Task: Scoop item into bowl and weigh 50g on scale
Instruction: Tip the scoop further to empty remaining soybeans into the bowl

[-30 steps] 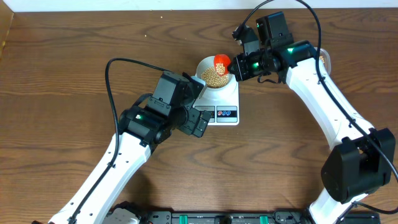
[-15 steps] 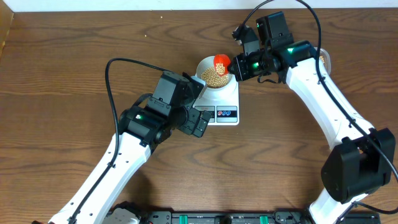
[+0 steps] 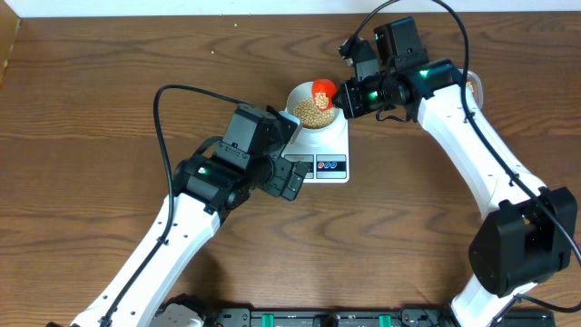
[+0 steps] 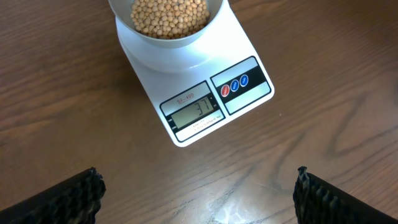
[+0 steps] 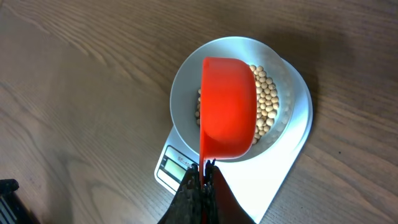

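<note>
Toward the far edge of the tabletop [image 3: 109,91], about midway along it, the scale [image 3: 332,145] lies with the bowl [image 3: 294,98] standing on its platform. The left wrist view shows the display [image 4: 198,114], which reads 31, with red and blue buttons [image 4: 235,85] beside it. The left fingers [image 4: 68,199] stand spread wide at the near end of the scale, holding nothing. Only the right wrist view shows the right fingers [image 5: 189,199] pinched fully together on the handle of a red scoop [image 5: 228,106]. Its cup hangs over the bowl and hides part of the contents. The tabletop is dark brown wood with strong grain, and a pale strip runs beyond its far edge. The beans [image 3: 314,113] are small, round and tan-yellow, heaped in the bowl.
</note>
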Robot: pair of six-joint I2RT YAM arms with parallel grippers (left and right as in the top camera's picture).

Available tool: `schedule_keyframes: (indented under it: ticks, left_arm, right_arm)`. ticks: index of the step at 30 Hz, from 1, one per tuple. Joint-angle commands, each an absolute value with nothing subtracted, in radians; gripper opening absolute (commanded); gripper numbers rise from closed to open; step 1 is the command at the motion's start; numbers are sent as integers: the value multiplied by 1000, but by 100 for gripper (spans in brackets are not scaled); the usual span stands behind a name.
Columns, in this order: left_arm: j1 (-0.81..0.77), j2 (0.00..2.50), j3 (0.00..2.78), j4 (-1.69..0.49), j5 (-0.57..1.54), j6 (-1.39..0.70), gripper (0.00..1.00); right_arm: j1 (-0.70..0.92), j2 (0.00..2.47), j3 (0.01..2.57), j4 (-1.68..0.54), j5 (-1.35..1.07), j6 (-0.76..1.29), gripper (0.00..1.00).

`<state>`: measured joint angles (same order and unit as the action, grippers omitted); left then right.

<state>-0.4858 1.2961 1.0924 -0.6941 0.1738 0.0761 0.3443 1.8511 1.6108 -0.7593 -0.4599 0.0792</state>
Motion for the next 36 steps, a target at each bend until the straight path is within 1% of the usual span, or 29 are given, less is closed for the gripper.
schedule_keyframes:
  ticks: [1,22,30,36]
  left_arm:
    - [-483,1294,1084,-696,161,82,99]
    - [-483,1294,1084,-696,161,82,99]
    - [-483,1294,1084,-696,161,82,99]
    - [-483,1294,1084,-696,161,82,99]
  right_arm:
    - [342,1836,1627,-760,-471,73,1]
    - [342,1836,1627,-759,-489,62,1]
    - [342,1836,1627,-760,-490,28,1]
    - [342,1836,1627,-810,-489,6,1]
